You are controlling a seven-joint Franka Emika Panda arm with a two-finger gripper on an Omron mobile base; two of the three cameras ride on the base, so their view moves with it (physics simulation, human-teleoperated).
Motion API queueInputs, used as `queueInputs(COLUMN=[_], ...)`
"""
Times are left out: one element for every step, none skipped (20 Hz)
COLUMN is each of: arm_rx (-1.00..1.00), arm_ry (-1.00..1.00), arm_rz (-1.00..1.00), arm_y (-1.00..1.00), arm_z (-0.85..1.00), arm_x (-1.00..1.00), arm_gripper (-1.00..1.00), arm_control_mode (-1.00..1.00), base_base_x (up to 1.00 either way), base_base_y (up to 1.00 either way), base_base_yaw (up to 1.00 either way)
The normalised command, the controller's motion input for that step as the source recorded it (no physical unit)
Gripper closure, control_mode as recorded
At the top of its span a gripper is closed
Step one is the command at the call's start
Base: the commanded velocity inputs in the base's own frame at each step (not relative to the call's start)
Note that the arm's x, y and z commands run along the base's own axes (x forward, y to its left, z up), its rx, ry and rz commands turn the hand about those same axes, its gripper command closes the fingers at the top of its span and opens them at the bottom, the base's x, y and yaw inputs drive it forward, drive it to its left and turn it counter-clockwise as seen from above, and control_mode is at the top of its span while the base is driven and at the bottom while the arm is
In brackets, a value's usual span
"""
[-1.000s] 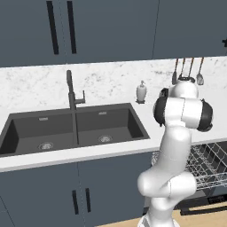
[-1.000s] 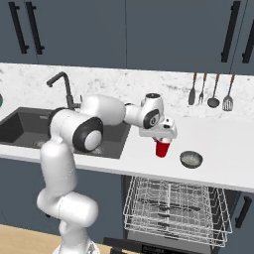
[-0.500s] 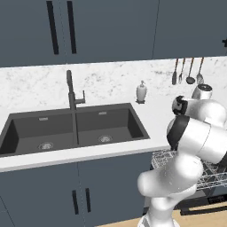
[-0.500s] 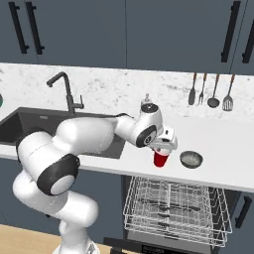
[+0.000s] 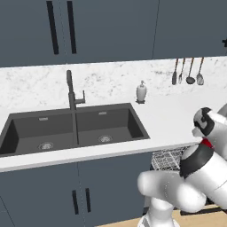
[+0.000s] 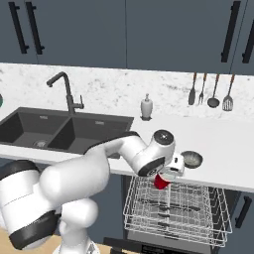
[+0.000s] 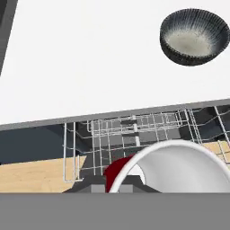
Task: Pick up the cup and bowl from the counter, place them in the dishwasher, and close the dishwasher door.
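The cup [image 6: 161,182], red outside with a smooth white inside and a thin round rim, is pinched in the pincer [image 6: 166,177] and is held just past the front edge of the counter [image 6: 228,149], above the pulled-out rack of the dishwasher [image 6: 178,208]. In the hand view the cup's [image 7: 170,168] white mouth is seen close up, with the silver-grey wire grid [image 7: 134,130] beyond it. The bowl [image 6: 191,159], dark, ribbed outside and pale speckled within, is found just beside the pincer on the plain white worktop, apart from the cup. Farther back, a pale soap dispenser [image 6: 146,107] is set against the backsplash, hanging utensils [image 6: 211,92] are seen to the pincer's right, and the dark grey double sink [image 6: 59,130] with its black tap [image 6: 67,94] lies well to its left. Compared with a second ago, the cup has been carried from over the worktop, forward and lower, to over the rack; the bowl has stayed put.
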Motion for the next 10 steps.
queueInputs(arm_rx=[0.24, 0.27, 0.28, 0.22, 0.2, 0.21, 0.21, 0.2, 0.2, 0.18], arm_ry=[0.0, 0.0, -0.01, -0.03, -0.03, -0.04, -0.03, 0.0, 0.0, 0.0], arm_rz=[0.07, 0.08, 0.09, 0.08, 0.08, 0.08, 0.08, 0.09, 0.09, 0.09], arm_y=[-0.21, -0.14, -0.04, -0.05, 0.0, -0.04, -0.07, -0.09, -0.08, -0.04], arm_z=[-0.28, -0.28, -0.29, -0.42, -0.54, -0.58, -0.64, -0.63, -0.58, -0.51], arm_x=[-0.56, -0.38, -0.2, -0.1, -0.01, 0.0, 0.0, 0.0, 0.0, 0.0], arm_gripper=[1.0, 1.0, 1.0, 1.0, 1.0, 1.0, 1.0, 1.0, 1.0, 1.0], arm_control_mode=[-1.0, -1.0, -1.0, -1.0, -1.0, -1.0, -1.0, -1.0, -1.0, -1.0], base_base_x=[0.0, 0.0, 0.0, 0.0, 0.0, 0.0, 0.0, 0.0, 0.0, 0.0], base_base_y=[0.0, 0.0, 0.0, 0.0, 0.0, 0.0, 0.0, 0.0, 0.0, 0.0], base_base_yaw=[0.0, 0.0, 0.0, 0.0, 0.0, 0.0, 0.0, 0.0, 0.0, 0.0])
